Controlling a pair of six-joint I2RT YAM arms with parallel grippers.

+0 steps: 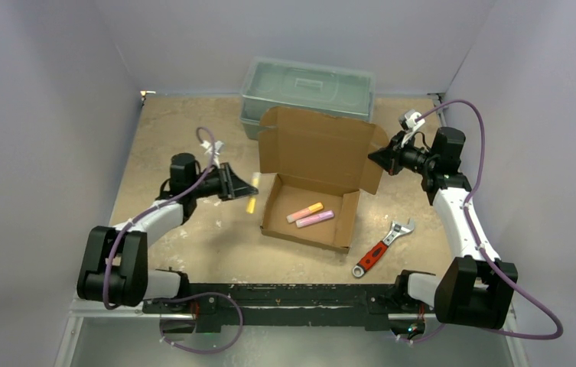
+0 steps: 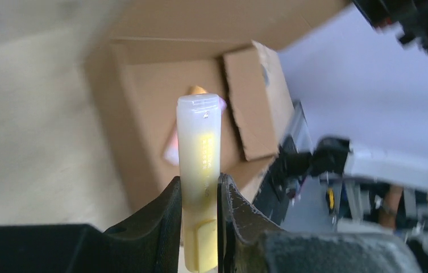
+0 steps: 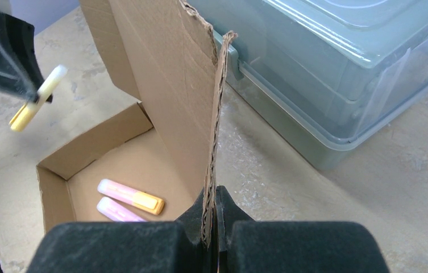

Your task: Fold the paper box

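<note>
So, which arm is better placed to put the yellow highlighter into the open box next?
Left, probably. The left gripper grips the yellow highlighter just beside the paper box's left wall. The right gripper is shut on the lid's side flap, holding the lid upright.

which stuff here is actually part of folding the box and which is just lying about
Job in hand: paper box; right claw, shut on the box; left claw, gripping a yellow highlighter; likely also the orange highlighter and pink highlighter inside.
Lying about: wrench; plastic toolbox.
</note>
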